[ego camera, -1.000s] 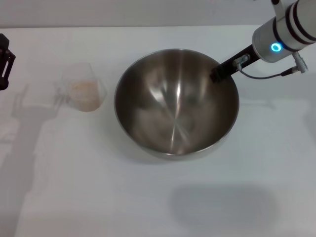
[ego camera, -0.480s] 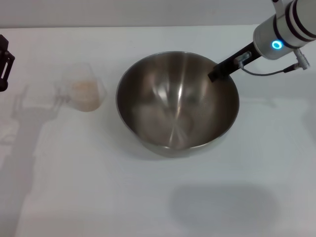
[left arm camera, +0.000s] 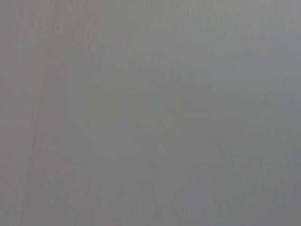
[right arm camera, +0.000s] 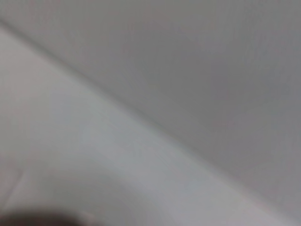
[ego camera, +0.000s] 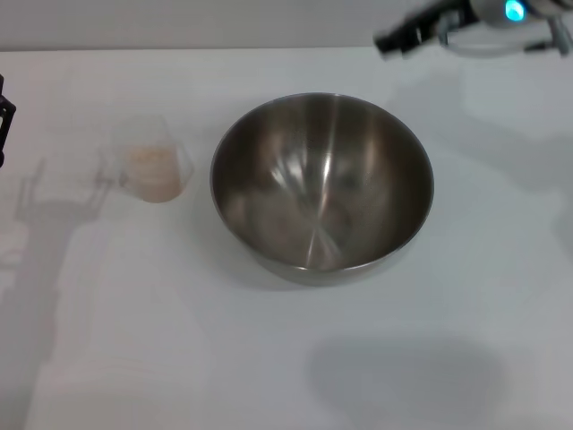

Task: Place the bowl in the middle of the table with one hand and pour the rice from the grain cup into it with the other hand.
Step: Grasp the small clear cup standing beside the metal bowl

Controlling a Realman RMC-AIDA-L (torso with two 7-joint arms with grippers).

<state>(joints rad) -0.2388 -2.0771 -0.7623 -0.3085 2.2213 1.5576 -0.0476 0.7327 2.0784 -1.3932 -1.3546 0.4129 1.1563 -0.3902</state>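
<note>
White tabletop [ego camera: 269,358] fills nearly the whole head view, plain and matte. Its far edge runs straight across the top, with a grey band of wall [ego camera: 179,22] behind it. Soft grey shadows lie on the surface: a broad blurry patch near the front right, thin streaky ones down the left side. Lighting is even and diffuse, no hard glare. Left wrist view is flat grey only. Right wrist view shows a pale surface meeting a greyer one along a diagonal line.

soft even light, faint shadows on the table [ego camera: 295,358] (both wrist views blank, blurred)
</note>
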